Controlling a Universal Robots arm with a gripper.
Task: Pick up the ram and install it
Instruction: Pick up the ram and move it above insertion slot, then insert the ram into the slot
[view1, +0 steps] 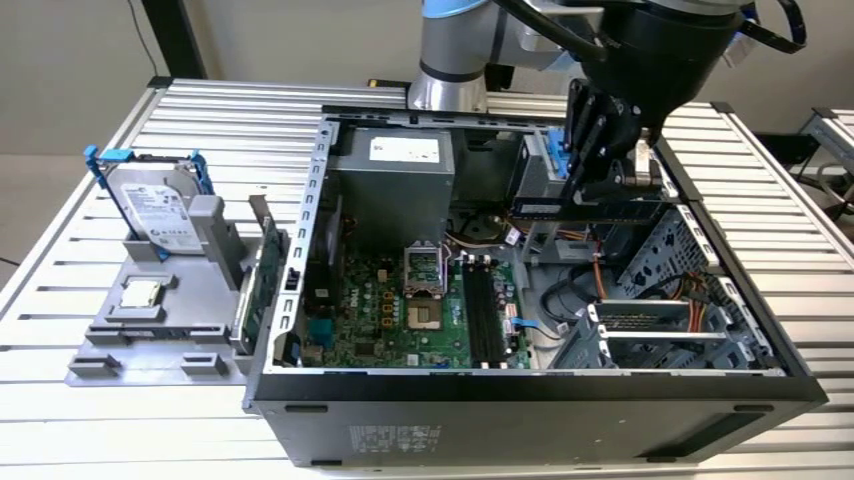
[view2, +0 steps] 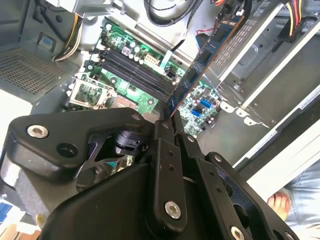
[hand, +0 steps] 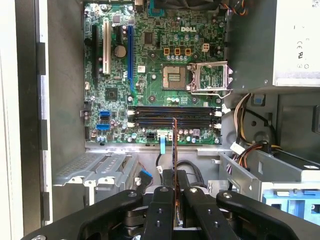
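My gripper (view1: 617, 188) hangs over the open computer case (view1: 287, 300), above its drive-bay side, and is shut on the ram (view1: 587, 209). The ram is a thin dark bluish stick with black chips, and it juts out from between the fingers in the second wrist view (view2: 202, 55). The first wrist view shows the ram (hand: 174, 145) edge-on, in the air above the black memory slots (hand: 172, 116) and across their length. These slots (view1: 483, 310) lie on the green motherboard (view1: 374, 310) beside the processor socket (view1: 423, 270), and no stick sits in them.
Outside the case at the exterior view's left, a grey holder (view1: 100, 340) carries a silver hard drive in a blue frame (view1: 158, 205), a green expansion card (view1: 271, 270) and a processor chip (view1: 140, 292). Cables (hand: 245, 150), a power supply (view1: 394, 175) and a metal drive cage (view1: 667, 330) crowd the case.
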